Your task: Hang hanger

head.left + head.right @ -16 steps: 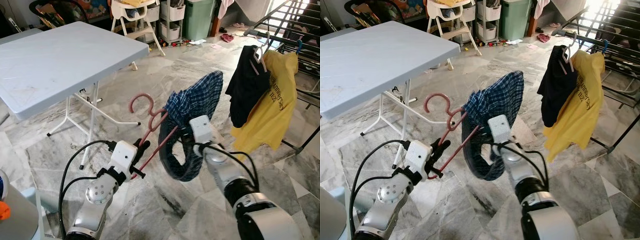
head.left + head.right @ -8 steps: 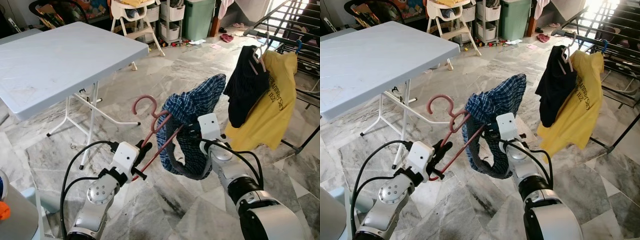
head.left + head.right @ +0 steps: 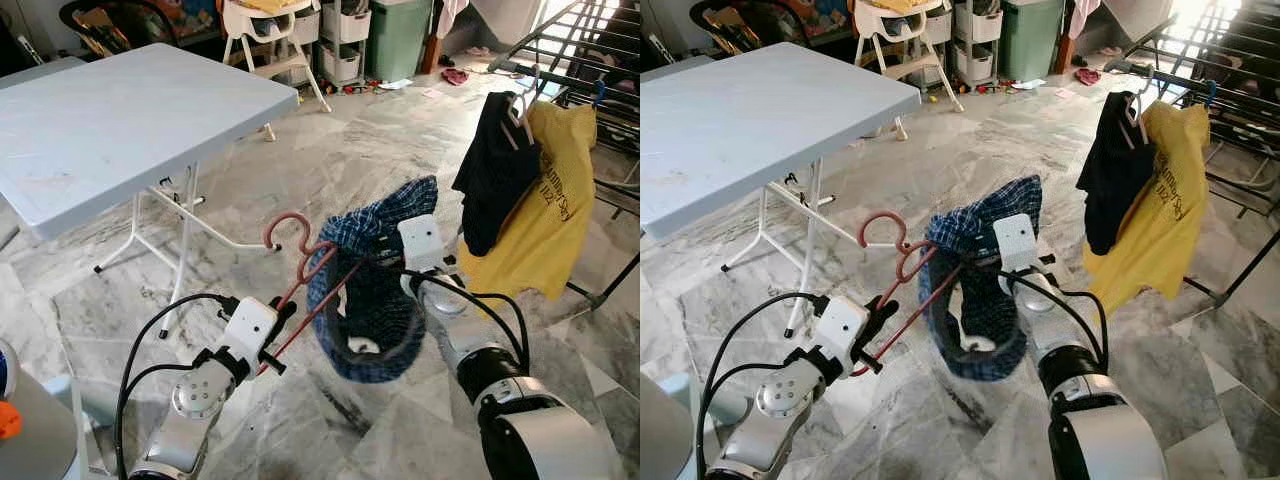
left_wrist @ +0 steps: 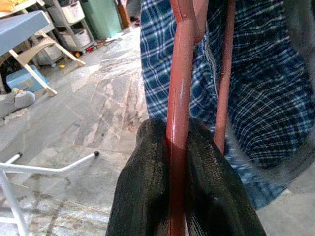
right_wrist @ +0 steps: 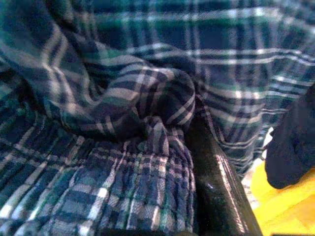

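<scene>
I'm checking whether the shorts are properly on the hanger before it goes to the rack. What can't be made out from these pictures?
- Far arm of the red hanger: covered by the plaid shorts in both eye views.
- Right claw: the shorts bunch over it in the right wrist view, so its grip is unclear.
- Drying rack: cut off by the right edge of the eye views.
- Left claw: clearly shut on the hanger.
</scene>
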{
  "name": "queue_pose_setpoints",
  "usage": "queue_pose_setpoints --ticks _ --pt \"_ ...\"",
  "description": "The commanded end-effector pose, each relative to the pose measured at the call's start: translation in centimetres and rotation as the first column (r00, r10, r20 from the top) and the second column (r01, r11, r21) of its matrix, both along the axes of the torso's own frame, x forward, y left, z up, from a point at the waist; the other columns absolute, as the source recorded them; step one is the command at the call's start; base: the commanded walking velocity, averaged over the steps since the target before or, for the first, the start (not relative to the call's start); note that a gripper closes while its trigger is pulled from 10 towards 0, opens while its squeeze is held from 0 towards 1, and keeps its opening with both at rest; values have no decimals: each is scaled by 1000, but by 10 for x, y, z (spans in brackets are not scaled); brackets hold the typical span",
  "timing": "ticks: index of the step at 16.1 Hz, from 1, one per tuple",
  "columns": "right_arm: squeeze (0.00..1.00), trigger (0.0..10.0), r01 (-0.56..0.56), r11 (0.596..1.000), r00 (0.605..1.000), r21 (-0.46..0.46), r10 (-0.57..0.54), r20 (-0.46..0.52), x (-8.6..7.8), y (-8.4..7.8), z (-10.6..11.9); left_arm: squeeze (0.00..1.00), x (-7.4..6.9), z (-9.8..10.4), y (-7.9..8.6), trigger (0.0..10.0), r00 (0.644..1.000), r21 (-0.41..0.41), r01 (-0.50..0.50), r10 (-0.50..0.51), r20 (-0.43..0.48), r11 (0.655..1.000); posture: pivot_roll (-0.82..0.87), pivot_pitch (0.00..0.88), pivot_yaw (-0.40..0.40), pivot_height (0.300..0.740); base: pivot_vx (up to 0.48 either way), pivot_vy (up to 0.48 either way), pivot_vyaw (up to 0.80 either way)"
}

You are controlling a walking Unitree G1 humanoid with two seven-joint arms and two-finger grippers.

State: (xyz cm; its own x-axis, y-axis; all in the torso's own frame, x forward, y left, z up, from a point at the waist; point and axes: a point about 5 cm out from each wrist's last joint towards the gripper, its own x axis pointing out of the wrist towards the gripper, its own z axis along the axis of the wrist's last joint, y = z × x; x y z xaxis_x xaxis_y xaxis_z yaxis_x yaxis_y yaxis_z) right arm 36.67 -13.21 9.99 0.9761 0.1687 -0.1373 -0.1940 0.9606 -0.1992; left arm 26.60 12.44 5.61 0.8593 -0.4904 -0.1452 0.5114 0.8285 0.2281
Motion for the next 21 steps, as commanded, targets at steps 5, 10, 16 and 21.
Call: queue_pose_setpoints --ticks 5,10,16,21 --pt "0 0 25 999 994 24 -28 107 12 -4 30 0 -3 -6 1 0 999 46 25 -23 -30 999 -33 0 3 740 0 0 0" --pt "0 0 -3 999 982 50 -7 189 22 7 58 0 -21 -44 8 0 972 211 98 -47 -232 973 -28 0 -5 740 0 0 0" --pt "0 0 52 999 984 -2 -51 172 28 -4 61 0 -19 -26 0 0 985 169 128 -105 -135 977 -23 0 -8 740 0 0 0" --pt "0 0 349 931 936 -106 -341 81 18 -78 37 0 -24 10 9 0 995 -10 53 -52 79 999 -13 0 -6 740 0 0 0"
